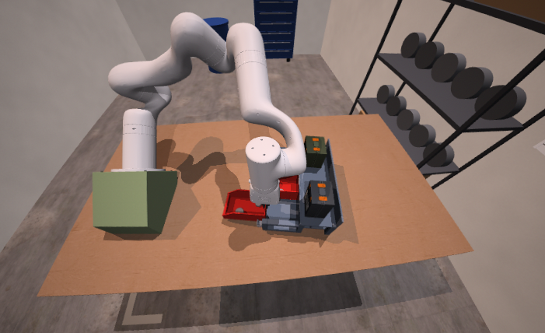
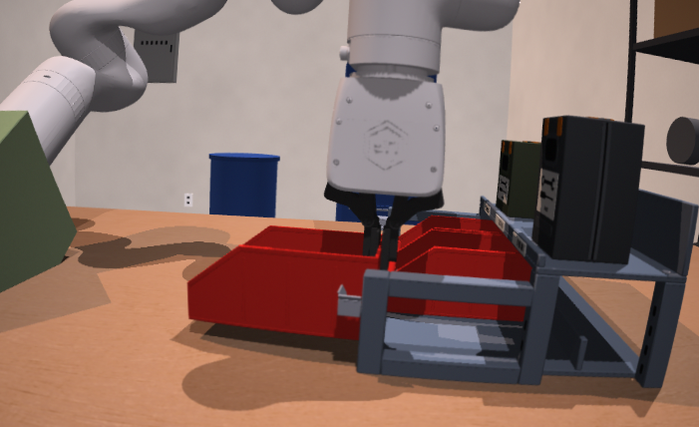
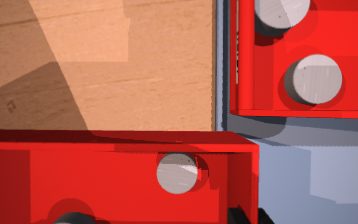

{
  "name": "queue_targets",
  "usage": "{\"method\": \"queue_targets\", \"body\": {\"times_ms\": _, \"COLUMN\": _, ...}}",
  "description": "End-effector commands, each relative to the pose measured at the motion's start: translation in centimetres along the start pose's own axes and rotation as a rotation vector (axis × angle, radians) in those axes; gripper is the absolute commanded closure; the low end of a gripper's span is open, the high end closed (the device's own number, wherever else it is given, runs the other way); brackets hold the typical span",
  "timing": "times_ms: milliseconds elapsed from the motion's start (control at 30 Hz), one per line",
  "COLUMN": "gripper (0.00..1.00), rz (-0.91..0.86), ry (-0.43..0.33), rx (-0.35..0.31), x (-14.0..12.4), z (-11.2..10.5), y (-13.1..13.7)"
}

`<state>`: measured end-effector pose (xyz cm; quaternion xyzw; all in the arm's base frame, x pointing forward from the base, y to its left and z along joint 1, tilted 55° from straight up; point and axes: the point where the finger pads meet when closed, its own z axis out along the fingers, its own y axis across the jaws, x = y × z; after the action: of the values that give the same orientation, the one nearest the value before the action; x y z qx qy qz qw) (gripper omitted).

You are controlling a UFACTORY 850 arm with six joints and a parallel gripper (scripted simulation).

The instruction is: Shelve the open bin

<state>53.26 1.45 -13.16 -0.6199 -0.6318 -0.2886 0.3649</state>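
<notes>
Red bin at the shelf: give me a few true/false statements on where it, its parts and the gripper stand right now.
1. The gripper is shut on the red bin's rear wall. True.
2. The red bin sits fully behind the shelf's front lip. False: most of it sticks out over the table.
3. At least one grey cylinder part lies in the red bin. True.
4. The two dark cases stand on the table beside the shelf. False: they stand on the shelf's top board.
5. The gripper is wide open. False: its fingers stand close together.
</notes>
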Motion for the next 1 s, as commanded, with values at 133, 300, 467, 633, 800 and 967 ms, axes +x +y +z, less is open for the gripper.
{"method": "queue_targets", "body": {"times_ms": 133, "gripper": 1.0, "rz": -0.001, "ry": -0.001, "rx": -0.002, "x": 0.0, "z": -0.1, "y": 0.2}}
{"method": "queue_targets", "body": {"times_ms": 300, "gripper": 1.0, "rz": -0.001, "ry": -0.001, "rx": -0.002, "x": 0.0, "z": -0.1, "y": 1.1}}
{"method": "queue_targets", "body": {"times_ms": 467, "gripper": 1.0, "rz": -0.001, "ry": -0.001, "rx": -0.002, "x": 0.0, "z": -0.1, "y": 1.1}}
{"method": "queue_targets", "body": {"times_ms": 633, "gripper": 1.0, "rz": -0.001, "ry": -0.001, "rx": -0.002, "x": 0.0, "z": -0.1, "y": 1.1}}
{"method": "queue_targets", "body": {"times_ms": 800, "gripper": 1.0, "rz": -0.001, "ry": -0.001, "rx": -0.002, "x": 0.0, "z": -0.1, "y": 1.7}}
{"method": "queue_targets", "body": {"times_ms": 967, "gripper": 1.0, "rz": -0.001, "ry": -0.001, "rx": -0.002, "x": 0.0, "z": -0.1, "y": 2.1}}
